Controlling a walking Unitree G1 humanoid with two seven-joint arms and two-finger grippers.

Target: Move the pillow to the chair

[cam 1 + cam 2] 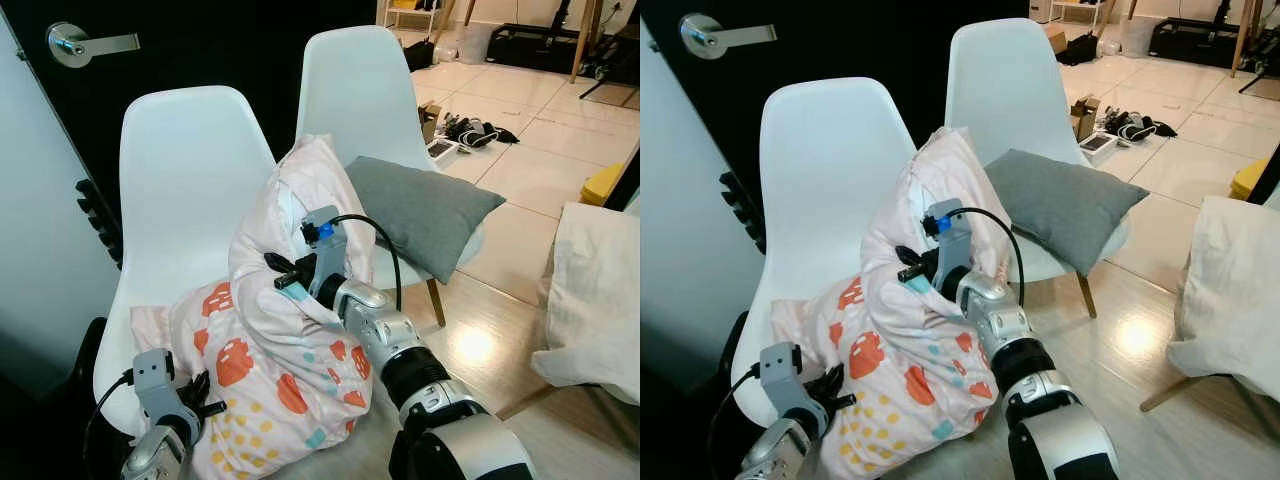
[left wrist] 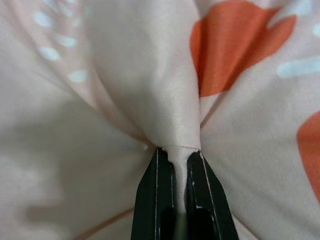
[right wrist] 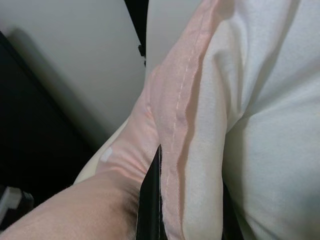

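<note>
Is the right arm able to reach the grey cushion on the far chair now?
Probably not yet. The right claw is shut on the pillow, so it is busy. The grey cushion itself lies uncovered beside that arm, so after a release the way looks free.

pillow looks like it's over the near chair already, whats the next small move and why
Probably move the pillow farther onto the seat. The patterned pillow is still held up over the front and right edge of the near white chair. The left gripper is shut on a pinch of its cover, and the right gripper clamps its upper edge, so both can shift it together before letting go.
</note>
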